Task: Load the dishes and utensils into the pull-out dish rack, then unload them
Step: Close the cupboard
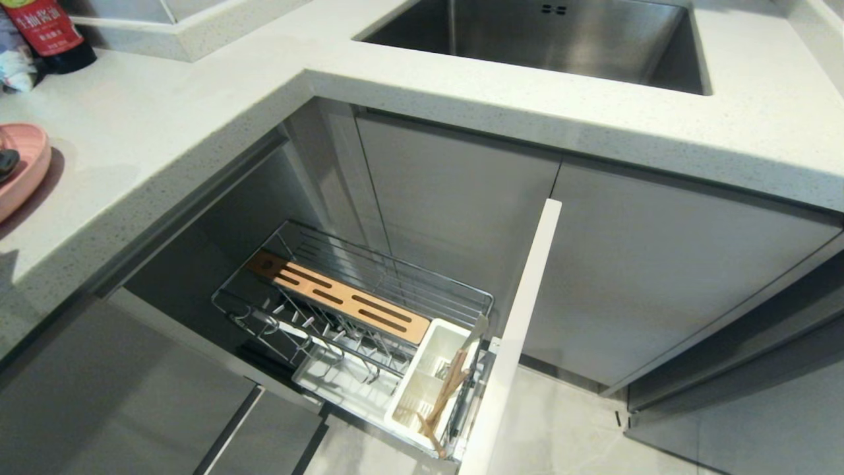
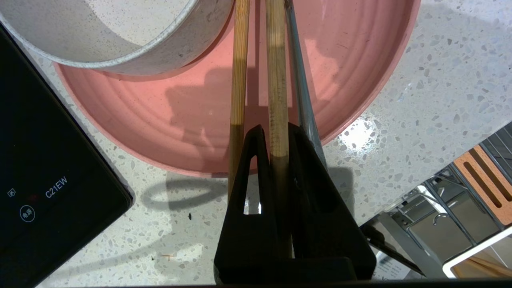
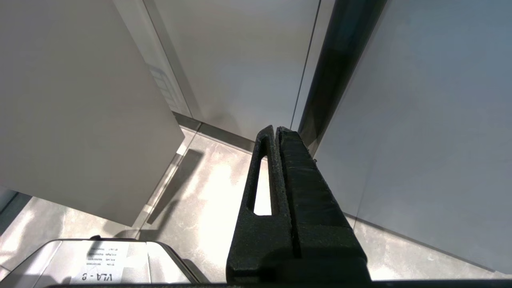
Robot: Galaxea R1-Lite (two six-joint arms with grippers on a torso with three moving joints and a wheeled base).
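I have the left gripper clamped on one chopstick above the pink plate on the counter. The second chopstick and the spoon lie alongside. The right gripper hangs parked near the floor, fingers together.

Pull-out dish rack stands open below the tabletop.
Chopsticks lean in the rack's white utensil box; pink plate sits on the tabletop.

Plate prongs open from above, utensil box at five o'clock crowded by chopsticks, front panel walling its right.
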